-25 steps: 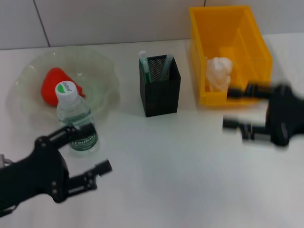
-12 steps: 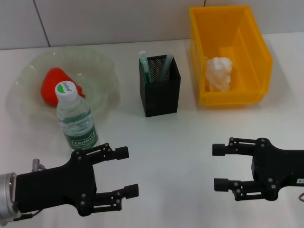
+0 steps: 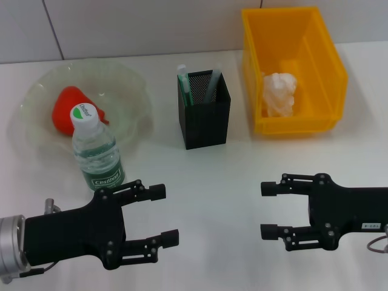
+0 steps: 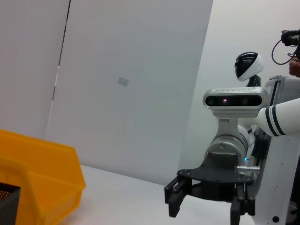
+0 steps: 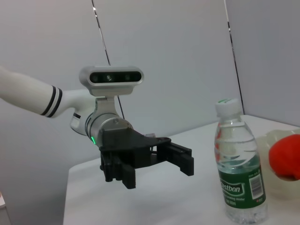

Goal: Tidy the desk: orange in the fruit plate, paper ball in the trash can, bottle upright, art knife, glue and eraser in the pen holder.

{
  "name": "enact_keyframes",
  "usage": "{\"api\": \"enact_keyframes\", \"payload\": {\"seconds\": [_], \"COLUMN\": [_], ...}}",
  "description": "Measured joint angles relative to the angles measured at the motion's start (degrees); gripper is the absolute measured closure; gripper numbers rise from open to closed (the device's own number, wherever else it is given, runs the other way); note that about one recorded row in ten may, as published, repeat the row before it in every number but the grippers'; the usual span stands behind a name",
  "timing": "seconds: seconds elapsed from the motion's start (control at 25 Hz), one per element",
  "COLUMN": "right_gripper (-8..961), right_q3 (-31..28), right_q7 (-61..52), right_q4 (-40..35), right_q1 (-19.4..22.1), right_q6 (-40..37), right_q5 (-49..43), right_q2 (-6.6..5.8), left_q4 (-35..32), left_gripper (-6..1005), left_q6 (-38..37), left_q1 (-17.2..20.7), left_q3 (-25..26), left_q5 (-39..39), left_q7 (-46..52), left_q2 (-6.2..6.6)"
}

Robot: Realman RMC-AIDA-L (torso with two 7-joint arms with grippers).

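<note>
The orange [image 3: 68, 109] lay in the fruit plate [image 3: 130, 85], the paper ball [image 3: 279, 94] in the trash can [image 3: 321, 48], the bottle [image 3: 97, 151] upright near the plate. Both the left gripper [image 3: 160, 214] and right gripper [image 3: 271, 210] hovered spread and empty at the near edge. A careless left-arm swing could topple the bottle beside it.

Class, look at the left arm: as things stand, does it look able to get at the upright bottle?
Probably yes. The left gripper is open and empty, just in front of the bottle, with bare table and nothing between them.
</note>
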State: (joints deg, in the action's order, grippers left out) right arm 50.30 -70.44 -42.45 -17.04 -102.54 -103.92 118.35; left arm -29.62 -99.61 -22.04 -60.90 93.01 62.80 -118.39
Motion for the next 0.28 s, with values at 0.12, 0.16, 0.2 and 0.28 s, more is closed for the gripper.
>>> {"api": "enact_keyframes", "payload": {"seconds": [0.12,0.16,0.2,0.28], "right_gripper": [185,185,185,185], "right_q3": [0.3,0.3,0.3,0.2], "right_q7": [0.0,0.0,0.0,0.0], "right_q4": [0.1,0.1,0.1,0.2], "right_q1": [-0.2,-0.2,-0.2,-0.2], "right_q6": [0.6,0.6,0.6,0.6], "right_q5": [0.0,0.0,0.0,-0.1], "right_q2": [0.10,0.12,0.14,0.14], "left_q4": [0.0,0.0,0.0,0.0], "left_gripper": [186,186,186,186], "left_q6": [0.1,0.1,0.1,0.1], "left_q1": [0.0,0.0,0.0,0.0], "left_q3": [0.0,0.0,0.0,0.0], "left_q5": [0.0,0.0,0.0,0.0], "left_q7": [0.3,0.3,0.3,0.3], "left_q2": [0.00,0.00,0.00,0.00]}}
